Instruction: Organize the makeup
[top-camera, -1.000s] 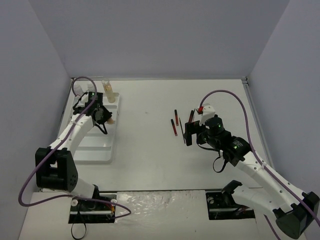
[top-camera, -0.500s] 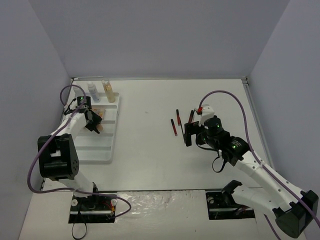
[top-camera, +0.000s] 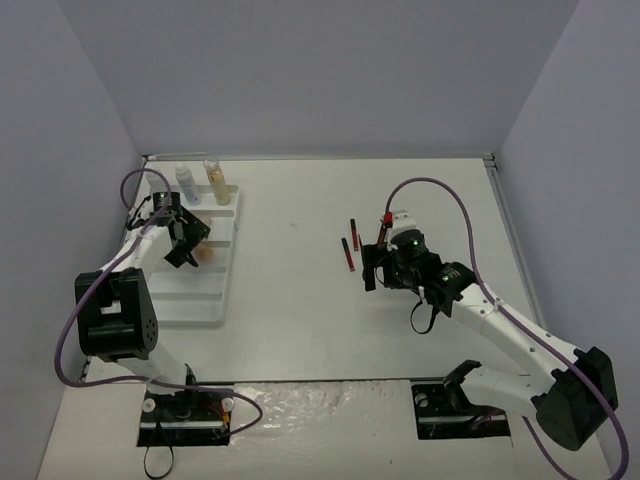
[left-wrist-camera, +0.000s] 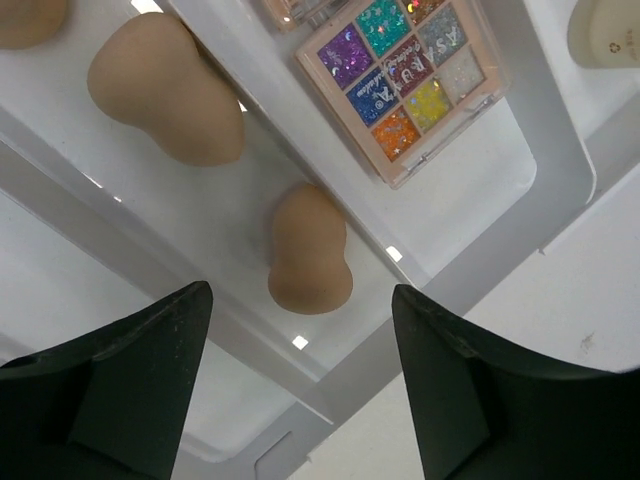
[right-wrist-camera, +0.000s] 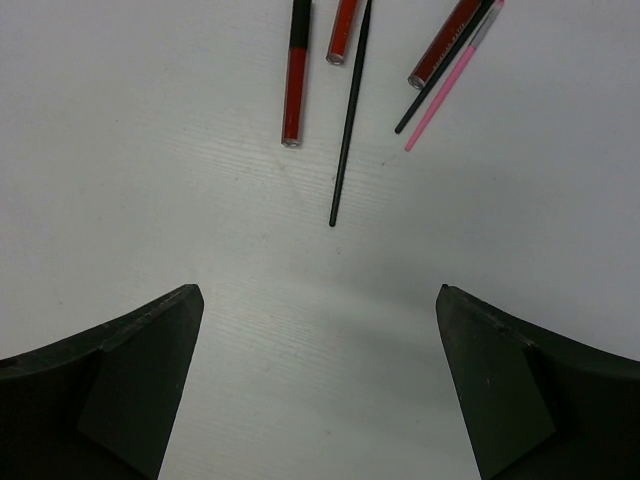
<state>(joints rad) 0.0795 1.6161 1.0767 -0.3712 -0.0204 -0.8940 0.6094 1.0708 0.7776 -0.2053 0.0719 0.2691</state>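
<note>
Top external, far left: a white tray lies on the table; a clear bottle and an amber bottle stand at its far end.
Left gripper: over the tray's far half, fingers well apart, gripping nothing.
Left wrist: a peach sponge lies loose in a compartment, a second sponge near it, a glitter palette in the neighbouring compartment.
Right gripper: right of centre, fingers spread wide, empty.
Right wrist: a red lip gloss tube, a thin black brush and a pink stick lie on the table beyond the fingers.
</note>
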